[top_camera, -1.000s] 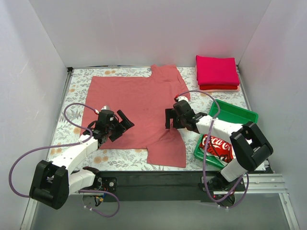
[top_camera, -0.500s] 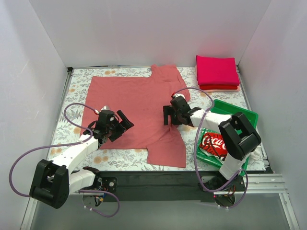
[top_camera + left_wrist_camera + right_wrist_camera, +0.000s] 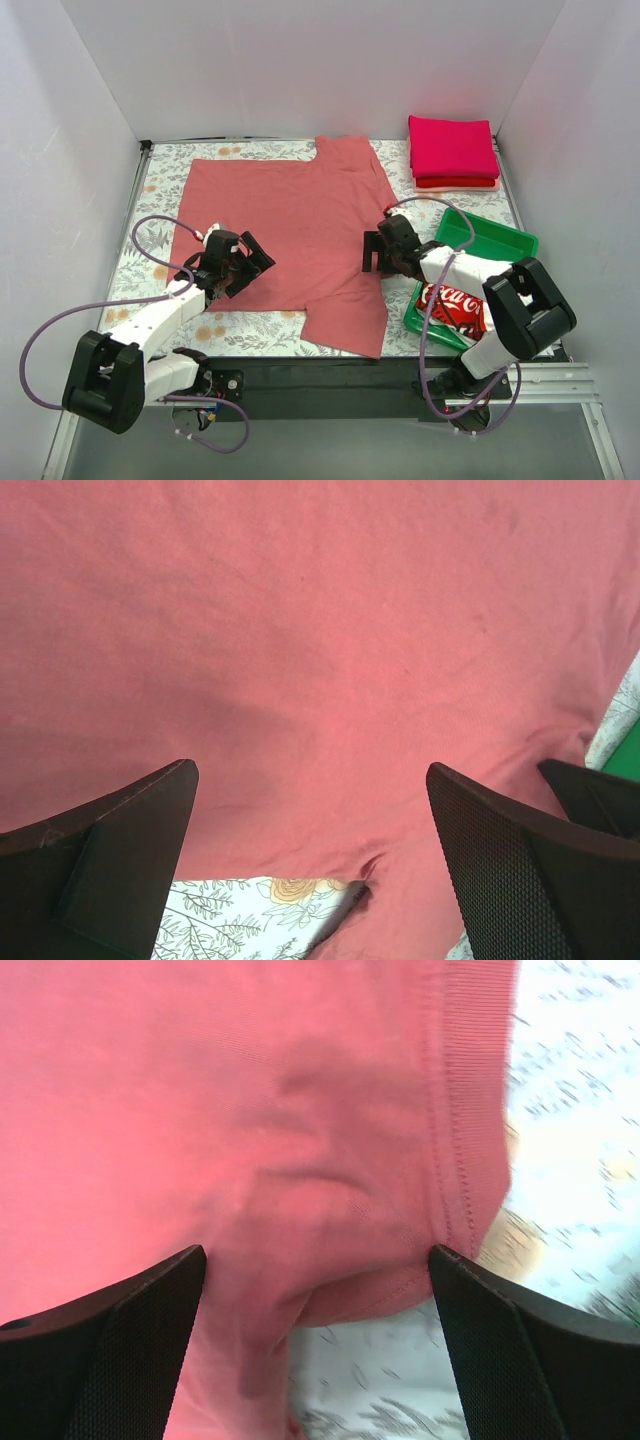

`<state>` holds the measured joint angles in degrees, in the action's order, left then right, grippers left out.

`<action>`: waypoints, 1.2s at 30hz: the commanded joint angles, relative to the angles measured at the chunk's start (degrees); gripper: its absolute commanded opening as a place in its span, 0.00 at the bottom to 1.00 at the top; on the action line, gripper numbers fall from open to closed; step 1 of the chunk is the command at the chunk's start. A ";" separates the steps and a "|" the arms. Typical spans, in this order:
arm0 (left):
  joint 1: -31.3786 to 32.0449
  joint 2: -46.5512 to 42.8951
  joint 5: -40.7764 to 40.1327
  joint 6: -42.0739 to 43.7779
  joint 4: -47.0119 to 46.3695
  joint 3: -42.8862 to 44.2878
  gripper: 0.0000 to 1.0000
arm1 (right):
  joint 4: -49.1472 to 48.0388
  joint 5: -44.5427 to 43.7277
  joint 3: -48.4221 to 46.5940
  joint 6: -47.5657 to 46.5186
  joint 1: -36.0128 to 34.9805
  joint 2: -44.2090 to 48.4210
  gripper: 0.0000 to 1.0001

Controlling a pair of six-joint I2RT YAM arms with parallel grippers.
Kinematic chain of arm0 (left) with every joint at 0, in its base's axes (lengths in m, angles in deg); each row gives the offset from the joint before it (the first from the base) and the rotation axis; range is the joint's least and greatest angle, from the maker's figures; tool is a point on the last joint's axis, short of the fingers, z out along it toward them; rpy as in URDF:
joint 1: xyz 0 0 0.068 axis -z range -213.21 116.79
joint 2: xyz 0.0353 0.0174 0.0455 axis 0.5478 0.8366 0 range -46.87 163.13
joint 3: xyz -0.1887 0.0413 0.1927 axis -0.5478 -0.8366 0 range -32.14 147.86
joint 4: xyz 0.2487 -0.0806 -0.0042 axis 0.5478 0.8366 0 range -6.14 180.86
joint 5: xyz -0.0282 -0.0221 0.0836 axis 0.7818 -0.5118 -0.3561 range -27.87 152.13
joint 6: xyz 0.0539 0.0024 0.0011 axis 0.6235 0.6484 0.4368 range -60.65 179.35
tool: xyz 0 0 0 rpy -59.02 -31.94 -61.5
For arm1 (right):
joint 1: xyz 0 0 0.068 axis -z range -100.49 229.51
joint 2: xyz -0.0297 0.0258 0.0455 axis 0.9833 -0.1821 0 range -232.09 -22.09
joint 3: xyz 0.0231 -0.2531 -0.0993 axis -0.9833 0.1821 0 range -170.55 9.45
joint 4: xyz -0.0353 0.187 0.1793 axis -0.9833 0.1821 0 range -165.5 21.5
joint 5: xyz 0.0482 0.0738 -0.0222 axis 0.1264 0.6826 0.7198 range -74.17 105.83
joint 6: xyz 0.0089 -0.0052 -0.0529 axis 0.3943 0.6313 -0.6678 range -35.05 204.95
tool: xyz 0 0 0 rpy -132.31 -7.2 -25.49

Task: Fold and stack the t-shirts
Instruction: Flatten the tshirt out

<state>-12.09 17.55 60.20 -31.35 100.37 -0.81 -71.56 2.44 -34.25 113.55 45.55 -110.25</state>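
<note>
A dusty salmon-red t-shirt (image 3: 290, 225) lies spread flat on the floral table covering (image 3: 160, 225). It fills the left wrist view (image 3: 320, 630) and the right wrist view (image 3: 250, 1090). My left gripper (image 3: 250, 262) is open over the shirt's near-left part. My right gripper (image 3: 374, 253) is open at the shirt's right hem, where the cloth lifts off the covering. A folded magenta tee (image 3: 452, 145) lies on a folded red tee (image 3: 455, 182) at the back right. A red Coca-Cola tee (image 3: 452, 305) lies in the green tray (image 3: 495, 232).
White walls close in the left, back and right. The green tray sits right of my right gripper. The table's black front edge (image 3: 330, 375) runs between the arm bases.
My right gripper moved toward the shirt's right edge and a little nearer. The shirt's right sleeve flap got smoothed out. My left gripper shifted slightly.
</note>
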 commanded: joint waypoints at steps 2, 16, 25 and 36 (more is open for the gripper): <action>0.14 0.44 -2.99 -0.01 1.59 0.75 0.98 | 9.59 -3.31 2.83 1.55 0.82 2.81 0.98; 0.14 -0.61 -4.65 -0.80 3.26 2.68 0.98 | 12.75 0.80 -5.76 -6.62 0.82 6.69 0.98; 0.06 0.09 -8.17 -2.64 4.23 6.99 0.98 | 8.98 12.94 -4.56 -5.14 -6.55 7.48 0.98; 0.14 -0.88 -8.96 -2.82 5.28 5.41 0.98 | 9.15 6.97 9.51 5.32 -11.92 11.33 0.98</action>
<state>-12.09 18.28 53.18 -34.10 104.90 4.70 -65.00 12.43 -28.02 114.95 33.40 -100.09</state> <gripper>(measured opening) 0.983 0.983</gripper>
